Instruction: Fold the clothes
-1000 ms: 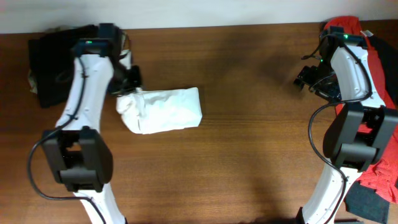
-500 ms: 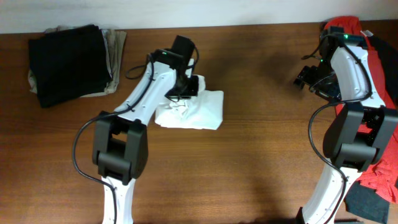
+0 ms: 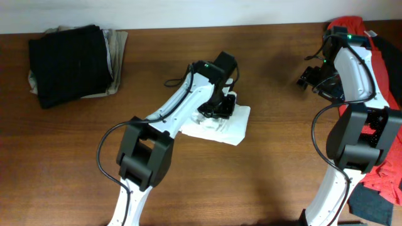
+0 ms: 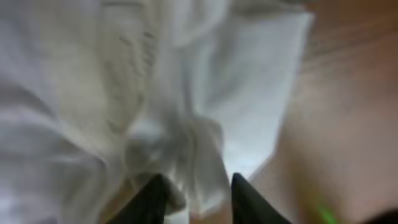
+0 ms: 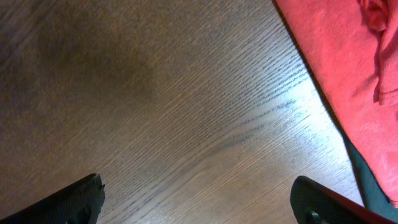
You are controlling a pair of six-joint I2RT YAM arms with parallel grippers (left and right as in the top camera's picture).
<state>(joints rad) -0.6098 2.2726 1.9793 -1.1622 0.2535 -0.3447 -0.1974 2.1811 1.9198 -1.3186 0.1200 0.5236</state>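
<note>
The left gripper [image 4: 196, 198] is letting go of a bunched fold of the white T-shirt [image 4: 249, 81]. The right gripper [image 5: 198, 202] hangs spread above the wooden table [image 5: 155, 93].

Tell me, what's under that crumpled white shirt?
Only the brown wooden table shows around the crumpled white shirt; whatever lies beneath is covered. The left claw is letting go of it from above.

A folded black garment [image 3: 66, 59] lay atop folded khaki cloth [image 3: 117, 45] at the brown wooden surface's [image 3: 270, 157] far-left corner; crumpled red fabric [image 3: 386, 172] draped its right edge.
</note>
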